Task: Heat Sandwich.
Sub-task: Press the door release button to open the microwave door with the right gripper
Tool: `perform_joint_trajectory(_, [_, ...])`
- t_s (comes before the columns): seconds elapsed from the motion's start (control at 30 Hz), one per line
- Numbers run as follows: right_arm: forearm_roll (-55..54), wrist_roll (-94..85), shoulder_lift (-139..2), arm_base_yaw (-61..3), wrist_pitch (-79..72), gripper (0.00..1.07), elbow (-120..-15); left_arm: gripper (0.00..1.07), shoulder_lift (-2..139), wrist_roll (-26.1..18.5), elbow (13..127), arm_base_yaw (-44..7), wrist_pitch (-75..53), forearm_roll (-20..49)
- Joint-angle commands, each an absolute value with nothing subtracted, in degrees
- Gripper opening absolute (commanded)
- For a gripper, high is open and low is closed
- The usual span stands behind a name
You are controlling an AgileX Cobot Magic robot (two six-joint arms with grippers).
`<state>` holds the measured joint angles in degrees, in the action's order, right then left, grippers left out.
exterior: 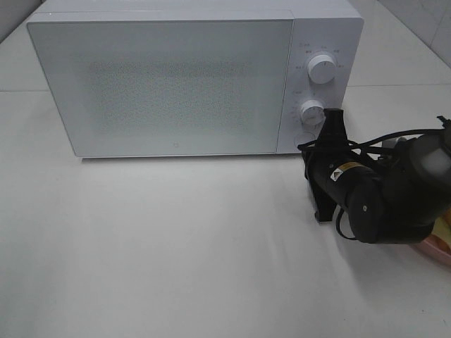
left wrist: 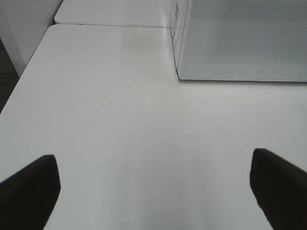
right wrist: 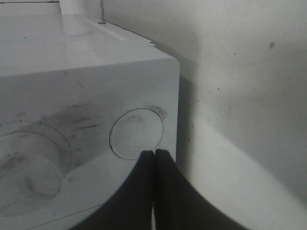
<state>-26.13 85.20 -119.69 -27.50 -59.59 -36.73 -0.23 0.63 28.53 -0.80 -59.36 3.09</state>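
A: State of right end effector (right wrist: 154,153)?
B: Pinched closed, tips at the microwave (exterior: 169,84) panel's round button (right wrist: 136,133).
A: And left end effector (left wrist: 154,189)?
B: Spread wide, empty, over the counter (exterior: 176,246).
A: Where's the sandwich (exterior: 444,227)?
B: Mostly hidden behind the right arm, on the pink plate (exterior: 435,248), far right.

Soft, washed-out, slightly blurry lighting

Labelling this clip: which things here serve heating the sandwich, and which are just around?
Job: microwave, door shut; round button; right pincer, shut, aimed at it; plate edge.
Idle: left pincer, open above the table.
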Motion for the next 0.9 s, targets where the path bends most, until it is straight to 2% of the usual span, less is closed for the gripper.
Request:
perform_joint_trajectory(0.03, [-25.38, 82.74, -120.32, -26.18, -58.9, 0.0, -38.45, 1.01, -1.89, 0.57, 28.42, -0.63, -59.24, 3.21])
perform_joint_trajectory(0.73, [-23.2, 82.22, -122.33, -23.32, -56.04, 0.0, -44.4, 1.01, -1.89, 0.57, 28.42, -0.63, -59.24, 3.21])
perform_joint_trajectory(0.9, [-23.26, 82.16, -122.33, -23.32, -59.82, 0.01, -44.75, 1.01, -1.89, 0.57, 28.42, -0.63, -59.24, 3.21])
